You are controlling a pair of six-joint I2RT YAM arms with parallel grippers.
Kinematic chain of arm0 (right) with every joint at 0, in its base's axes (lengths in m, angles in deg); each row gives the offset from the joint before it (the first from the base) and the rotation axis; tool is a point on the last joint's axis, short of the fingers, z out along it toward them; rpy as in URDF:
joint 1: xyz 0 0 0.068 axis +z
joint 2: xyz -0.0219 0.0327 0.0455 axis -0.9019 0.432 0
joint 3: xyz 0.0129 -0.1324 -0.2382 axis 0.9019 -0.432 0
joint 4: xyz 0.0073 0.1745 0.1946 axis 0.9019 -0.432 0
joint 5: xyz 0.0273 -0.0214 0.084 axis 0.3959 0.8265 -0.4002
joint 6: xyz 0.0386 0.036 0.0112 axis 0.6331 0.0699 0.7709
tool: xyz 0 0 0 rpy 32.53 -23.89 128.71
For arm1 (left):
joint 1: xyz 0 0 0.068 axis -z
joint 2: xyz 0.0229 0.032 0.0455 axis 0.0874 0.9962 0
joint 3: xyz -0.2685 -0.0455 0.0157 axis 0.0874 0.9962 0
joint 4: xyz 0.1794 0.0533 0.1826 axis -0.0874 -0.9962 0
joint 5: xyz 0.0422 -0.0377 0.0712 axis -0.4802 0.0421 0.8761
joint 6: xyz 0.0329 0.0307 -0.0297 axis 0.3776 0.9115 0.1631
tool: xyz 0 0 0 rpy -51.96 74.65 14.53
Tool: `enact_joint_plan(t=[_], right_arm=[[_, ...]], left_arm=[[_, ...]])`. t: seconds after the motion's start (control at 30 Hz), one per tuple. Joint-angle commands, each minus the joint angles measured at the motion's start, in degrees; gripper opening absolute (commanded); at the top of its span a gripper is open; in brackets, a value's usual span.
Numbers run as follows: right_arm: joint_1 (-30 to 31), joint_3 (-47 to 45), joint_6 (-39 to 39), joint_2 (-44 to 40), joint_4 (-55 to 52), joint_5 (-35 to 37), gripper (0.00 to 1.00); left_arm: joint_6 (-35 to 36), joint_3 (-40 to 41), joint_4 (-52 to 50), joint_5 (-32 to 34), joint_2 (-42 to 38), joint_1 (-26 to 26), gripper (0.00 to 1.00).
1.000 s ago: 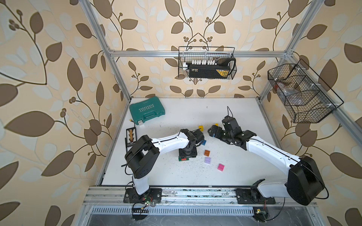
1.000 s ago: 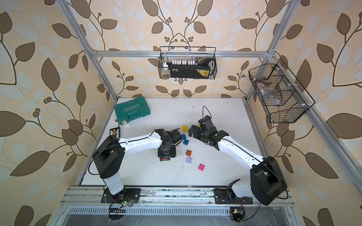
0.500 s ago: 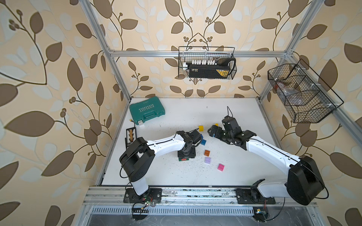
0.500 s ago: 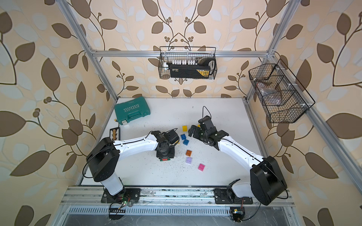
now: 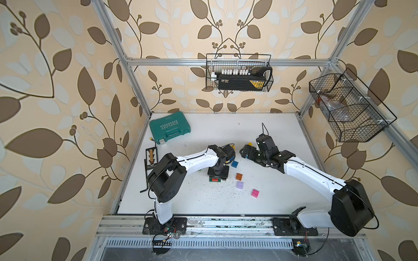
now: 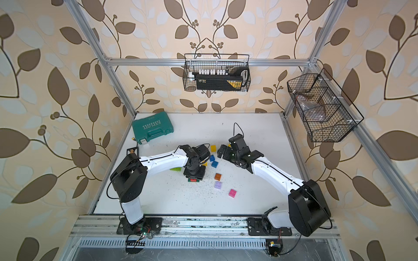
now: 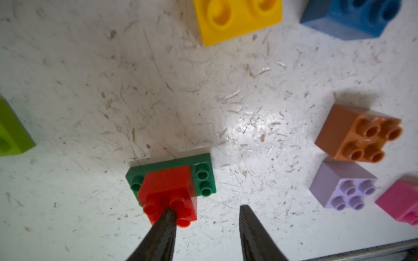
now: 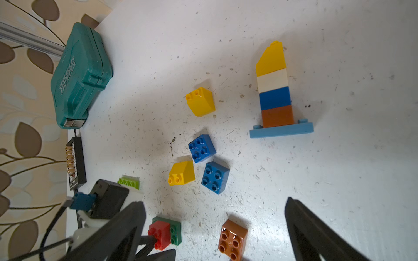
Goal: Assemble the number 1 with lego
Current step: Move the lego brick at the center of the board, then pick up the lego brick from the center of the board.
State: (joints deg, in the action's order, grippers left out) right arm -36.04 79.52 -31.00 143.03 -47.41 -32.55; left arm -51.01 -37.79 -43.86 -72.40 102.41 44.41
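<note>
A scuffed white table (image 5: 203,203) is seen from above. At the far left lies a closed teal tool case (image 5: 169,127), with a narrow black bit rack (image 5: 151,156) nearer the front. A lime green brick (image 6: 176,169) sits partly hidden beneath the left arm.

The left gripper (image 7: 205,212) points down over a red brick (image 7: 168,192) that sits on a dark green plate (image 7: 202,178). Its jaws stand narrowly apart with nothing between them. One fingertip (image 7: 167,219) is at the red brick's studs and the other is over bare table.

To the right lie loose bricks. A yellow sloped brick (image 8: 200,101) is furthest back. Next come a blue brick (image 8: 202,148), a second blue brick (image 8: 214,177) and a second yellow sloped brick (image 8: 181,172), close together. Nearer the front are a brown brick (image 6: 218,176), a lilac brick (image 6: 218,185) just beside it, and a pink brick (image 6: 232,193).

The right gripper (image 8: 213,201) hovers above the table with its jaws wide and empty. Beyond it is a brick stack (image 8: 273,90): a light blue plate, then brown, blue, white and a yellow sloped piece. Whether the stack stands or lies flat is unclear.
</note>
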Motion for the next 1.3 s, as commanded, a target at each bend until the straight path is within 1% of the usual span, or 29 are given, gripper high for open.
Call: enact_joint_plan(t=[0.0,0.13,0.23,0.43,0.57,0.63,0.7,0.73,0.77,0.8,0.83,0.87,0.93,1.0,1.07,1.13,1.2,1.27], right_arm=[[-0.16,0.91,0.44,0.71,0.07,0.20,1.00],[-0.21,0.88,0.44,0.61,-0.03,0.30,0.99],[-0.21,0.96,0.50,0.62,0.02,0.34,1.00],[-0.23,0.97,0.93,0.20,-1.18,1.16,0.99],[-0.23,1.14,1.64,-0.66,-3.73,3.03,0.99],[-0.23,1.23,1.95,-1.12,-4.95,3.57,0.99],[-0.21,1.56,2.09,-1.40,-6.44,3.90,0.98],[-0.14,1.66,2.09,-1.40,-7.13,4.07,0.98],[-0.21,1.75,2.09,-1.33,-8.13,4.36,0.97],[-0.08,1.84,3.77,-1.18,-9.20,4.49,0.97],[-0.10,1.85,4.30,-0.97,-10.15,4.35,0.96],[-0.12,1.74,4.46,-0.71,-10.47,3.35,0.89],[0.47,1.61,4.78,-0.20,-11.66,1.68,0.82],[2.74,1.58,6.07,0.17,-14.10,2.62,0.79],[6.25,1.79,7.65,0.15,-16.82,5.26,0.78],[9.54,2.31,9.64,0.66,-18.73,7.41,0.78],[10.66,3.86,11.24,2.88,-20.68,6.77,0.78],[11.20,6.03,12.22,5.46,-22.85,6.35,0.79]], left_arm=[[3.75,-0.38,7.36,-1.67,4.13,-0.57,0.48],[2.65,-1.48,5.34,-0.78,3.08,-0.62,0.48],[1.34,-2.21,4.05,-0.15,0.63,-0.56,0.50],[-1.70,-6.53,-0.94,1.20,-5.11,-0.56,0.55],[-6.40,-6.79,-4.02,2.15,-11.06,-0.52,0.58],[-9.14,-4.56,-4.58,2.47,-15.55,-0.47,0.60],[-12.28,-0.96,-5.33,3.46,-21.45,-0.47,0.67],[-13.09,0.81,-5.42,3.64,-24.61,-0.47,0.68],[-14.09,2.64,-5.78,4.30,-27.98,-0.47,0.74],[-15.17,4.40,-6.56,5.38,-30.81,-0.47,0.83],[-15.71,5.79,-7.07,6.08,-33.41,-0.47,0.95],[-16.15,7.45,-7.42,6.84,-36.19,-0.47,0.99],[-16.55,10.80,-7.61,8.04,-40.98,-0.52,0.99],[-19.94,15.21,-6.67,9.95,-45.26,-0.47,0.99],[-21.42,20.06,-3.84,11.17,-48.48,-0.49,0.99],[-20.08,25.47,2.33,9.91,-50.89,-0.47,0.99],[-19.37,30.00,7.84,8.86,-51.85,-0.47,0.99],[-19.34,30.62,9.07,7.76,-50.92,-1.18,0.99]])
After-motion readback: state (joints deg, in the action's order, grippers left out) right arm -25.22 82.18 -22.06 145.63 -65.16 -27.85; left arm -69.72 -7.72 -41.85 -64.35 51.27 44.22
